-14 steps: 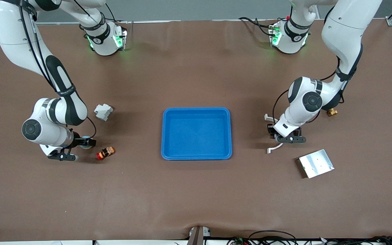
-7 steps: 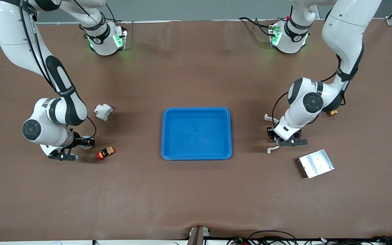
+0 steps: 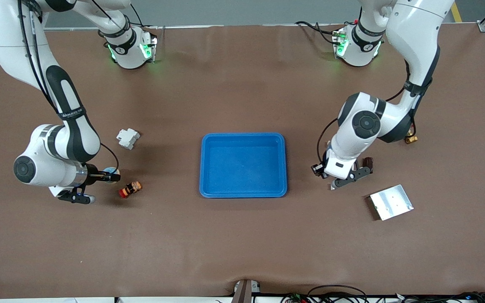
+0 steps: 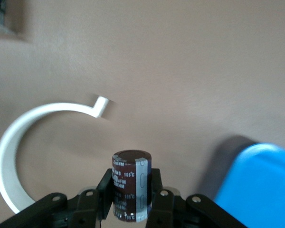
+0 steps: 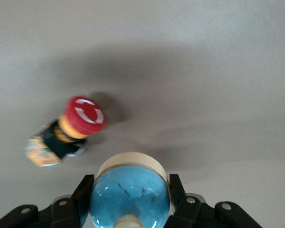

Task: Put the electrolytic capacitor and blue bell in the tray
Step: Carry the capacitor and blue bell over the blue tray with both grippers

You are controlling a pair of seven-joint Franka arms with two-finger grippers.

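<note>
both parts gripped, tray waiting

on the brown table (image 3: pixel 242 244), the left gripper (image 4: pixel 131 205) is clenched on the electrolytic capacitor (image 4: pixel 129 183), above the white curved piece (image 4: pixel 19 142) toward the left arm's end. the right gripper (image 5: pixel 129 202) clasps the blue bell (image 5: pixel 129 194) beside the red-capped button (image 5: pixel 69 130). the blue tray (image 3: pixel 243 192) lies mid-table between them.

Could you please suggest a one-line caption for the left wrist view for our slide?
Left tool shut on the electrolytic capacitor, above a white curved clip, blue tray alongside.
</note>
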